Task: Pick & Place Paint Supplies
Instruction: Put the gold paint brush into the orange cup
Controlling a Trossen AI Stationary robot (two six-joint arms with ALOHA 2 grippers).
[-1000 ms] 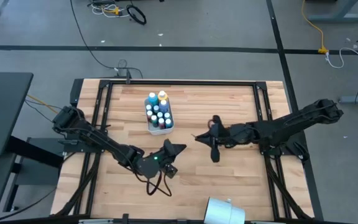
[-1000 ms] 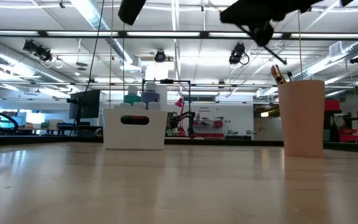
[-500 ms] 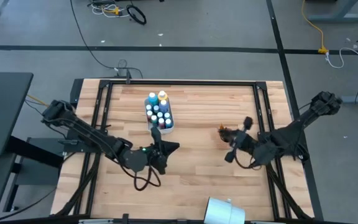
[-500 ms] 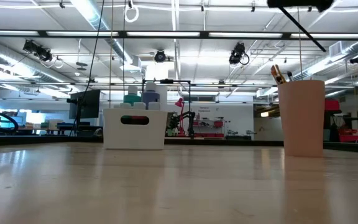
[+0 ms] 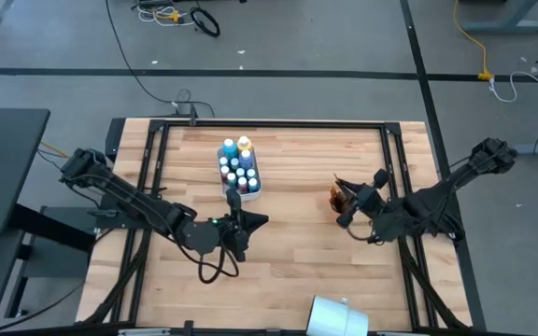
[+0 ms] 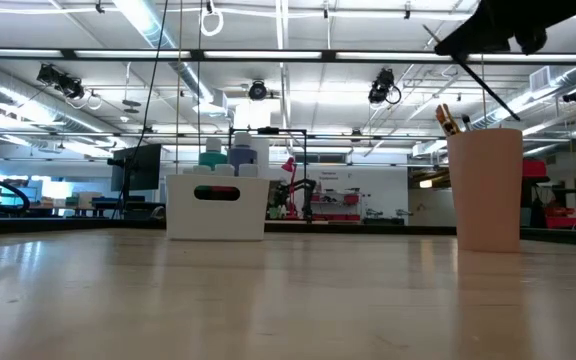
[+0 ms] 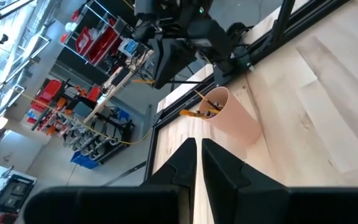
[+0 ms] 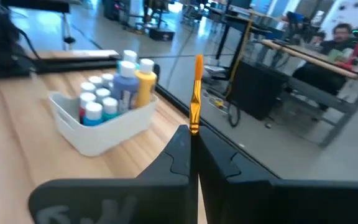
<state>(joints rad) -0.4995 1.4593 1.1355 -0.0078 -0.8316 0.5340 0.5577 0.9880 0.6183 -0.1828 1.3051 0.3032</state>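
Wooden table, open workshop beyond. Brush pinched at a slant in right gripper, jaws clenched on its shaft; carried back beside pink cup, a moment ago further off. Cup already holding brushes. Bottles packed in white bin, far side of centre. Left gripper pulled back near bin, nearly closed, nothing visible between fingers. Likely reading: brush lining up for drop into cup.

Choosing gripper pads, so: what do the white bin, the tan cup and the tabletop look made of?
White rectangular bin: likely plastic, smooth, matte, rounded rim.
Tall tan cup: probably paper or plastic; matte, thin-walled, can't tell which.
Light wooden tabletop: jointed planks with visible grain, slightly glossy.
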